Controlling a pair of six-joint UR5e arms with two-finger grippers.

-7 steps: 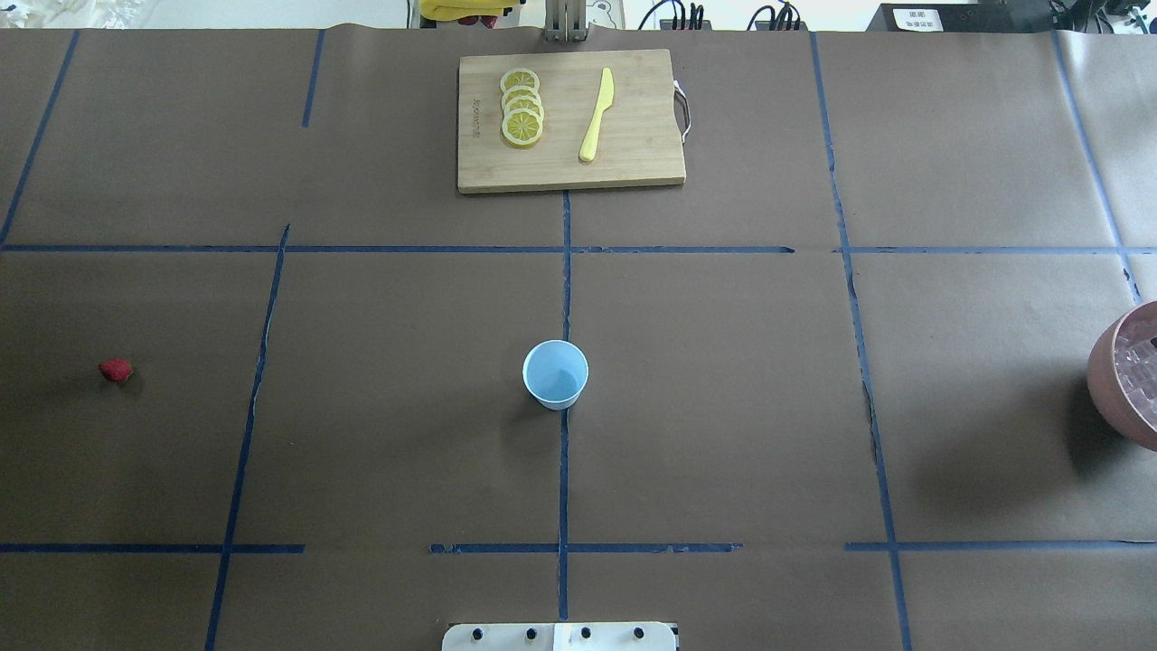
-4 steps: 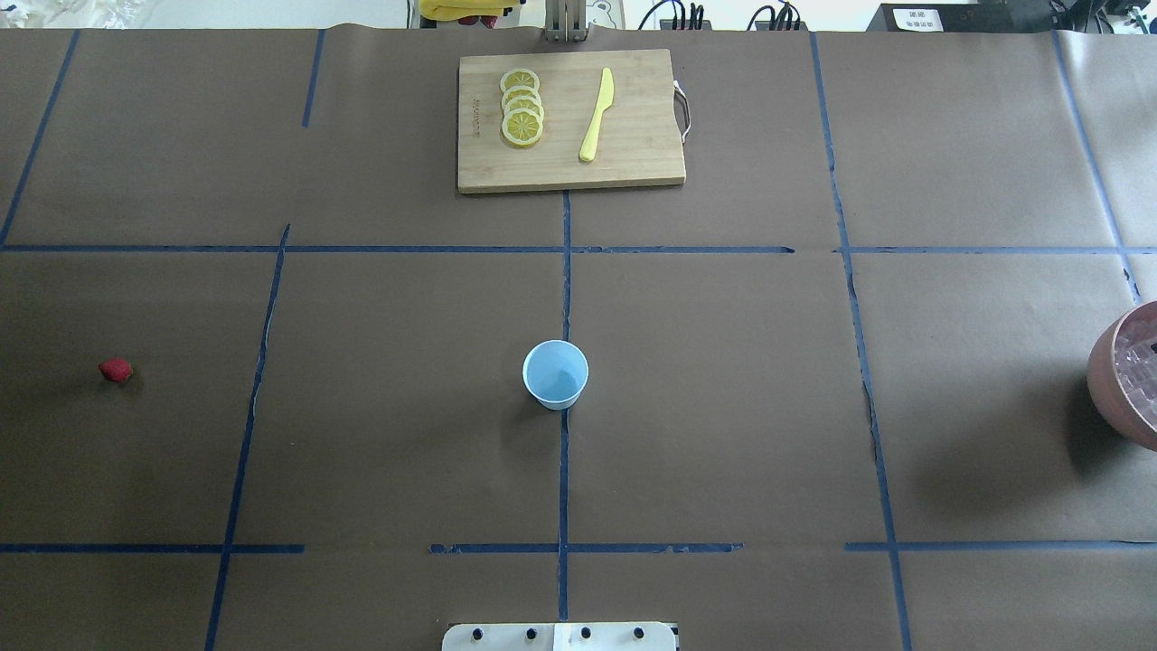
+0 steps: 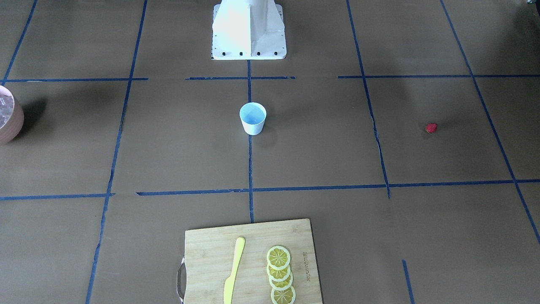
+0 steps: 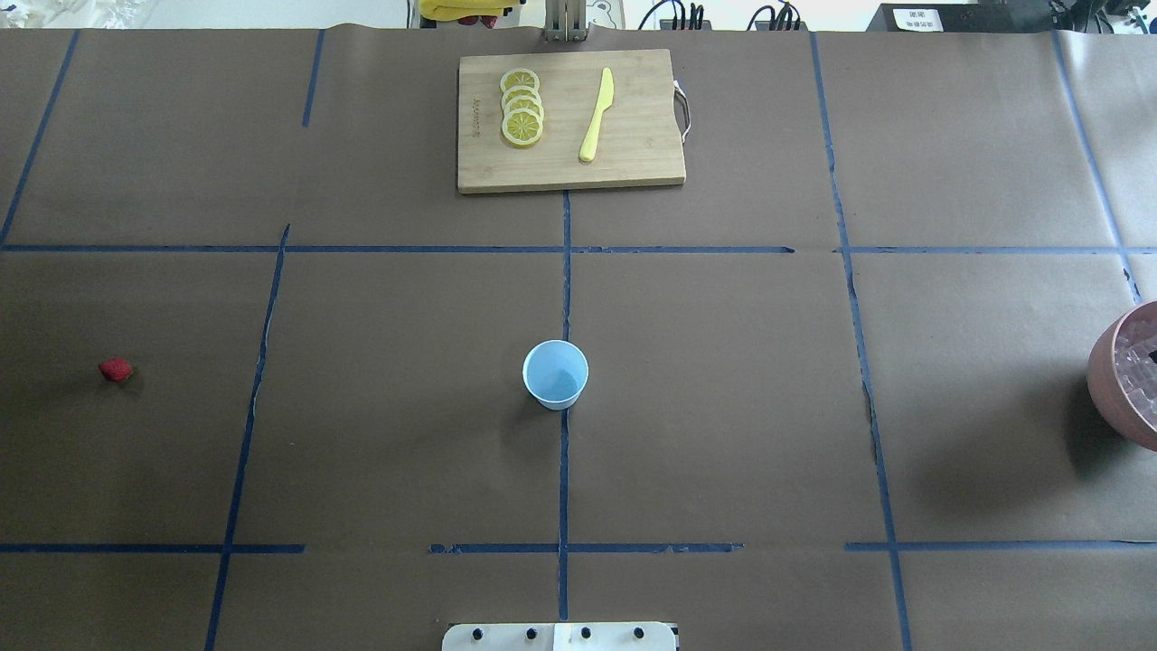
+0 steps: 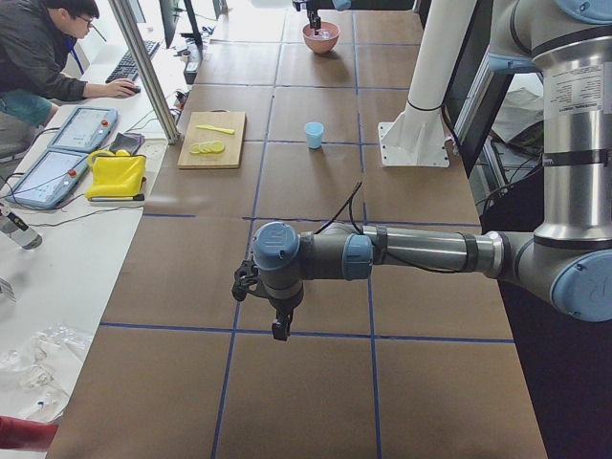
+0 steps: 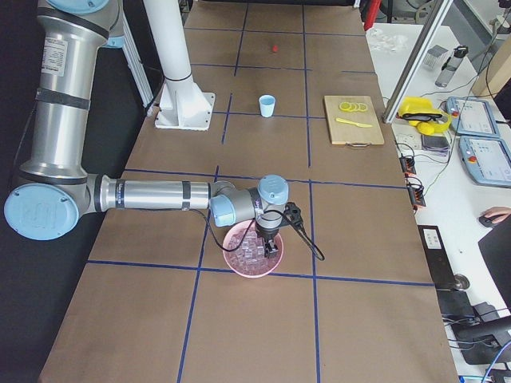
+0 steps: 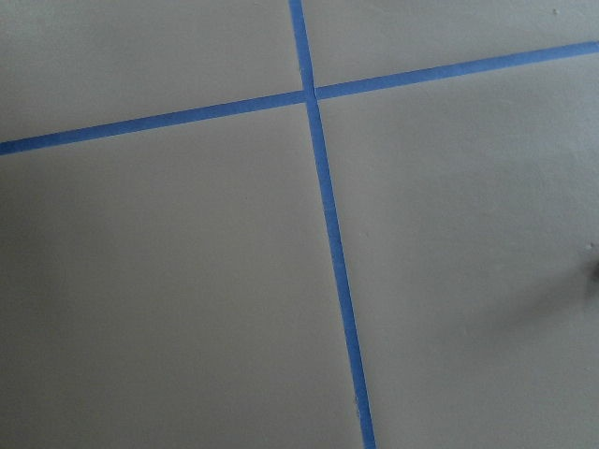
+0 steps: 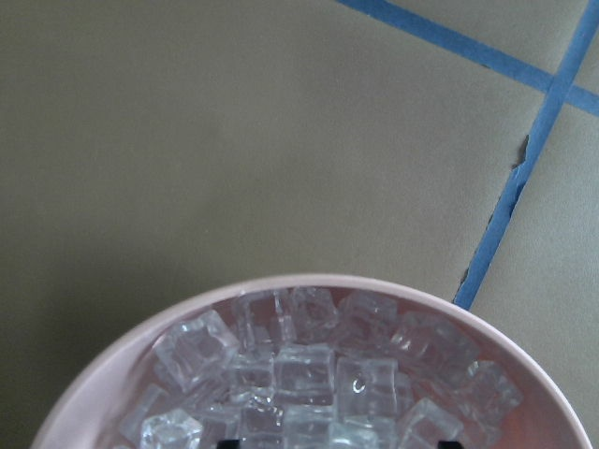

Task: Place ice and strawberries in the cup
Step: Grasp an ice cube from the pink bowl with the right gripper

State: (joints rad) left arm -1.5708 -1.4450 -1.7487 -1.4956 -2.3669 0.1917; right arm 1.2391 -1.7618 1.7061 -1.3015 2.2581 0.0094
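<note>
Ice [image 8: 304,374] in pink bowl [image 8: 94,393] beneath right gripper [image 8: 334,441], fingertips [image 8: 226,442] apart and empty; left gripper [image 5: 276,330] empty, whether open or closed unclear

The surface [image 4: 723,407] is dull brown, crossed by a grid of blue tape lines [image 4: 563,470]. The cup [image 3: 253,119] is pale blue outside and inside. The strawberry [image 4: 115,369] is bright red, its top perhaps darker. The ice [image 8: 309,374] is clear to whitish in a pinkish-brown bowl [image 4: 1105,380]. Yellow lemon slices [image 4: 522,108] and a yellow knife [image 4: 597,116] lie on a pale wood-grained board [image 4: 633,154].
</note>
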